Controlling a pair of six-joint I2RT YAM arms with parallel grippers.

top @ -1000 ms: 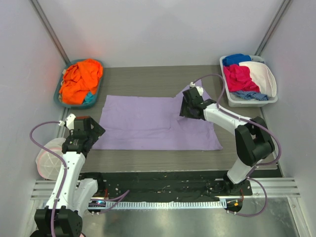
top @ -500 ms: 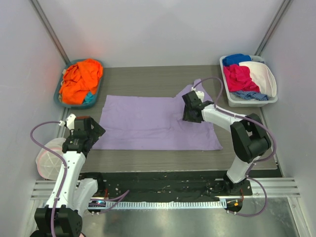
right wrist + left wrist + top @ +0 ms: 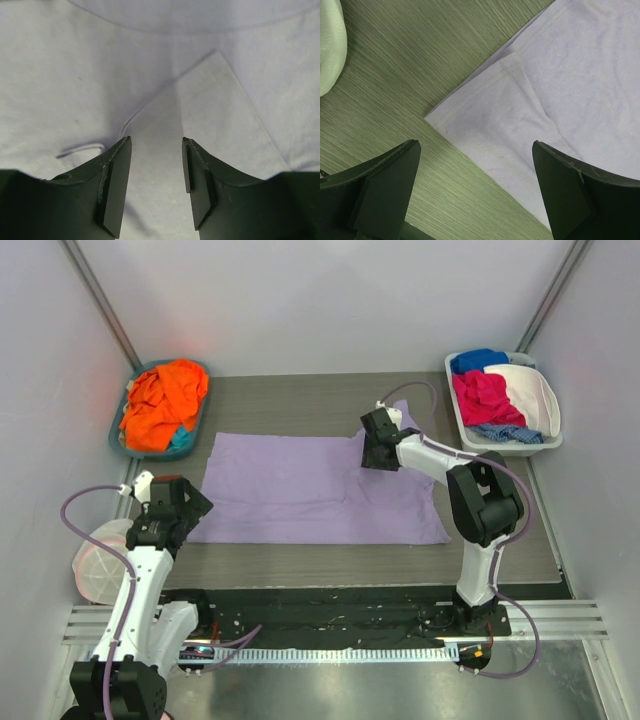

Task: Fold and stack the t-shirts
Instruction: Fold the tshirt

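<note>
On the grey table (image 3: 300, 400), the lavender t-shirt (image 3: 290, 490) lies flat between a blue bin (image 3: 204, 375) of orange t-shirts (image 3: 160, 400) and a white bin (image 3: 500, 450). Right jaws hover half-parted, empty, over its far right; left jaws gape above its near-left corner.

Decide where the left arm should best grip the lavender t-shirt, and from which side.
Probably the lavender t-shirt's outermost hem corner, from above on the bare table side: it lies flat and juts out, letting one finger slide under.

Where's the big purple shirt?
In the top view, the lavender t-shirt lies spread mid-table, between the blue bin at left and the white bin at right.
</note>
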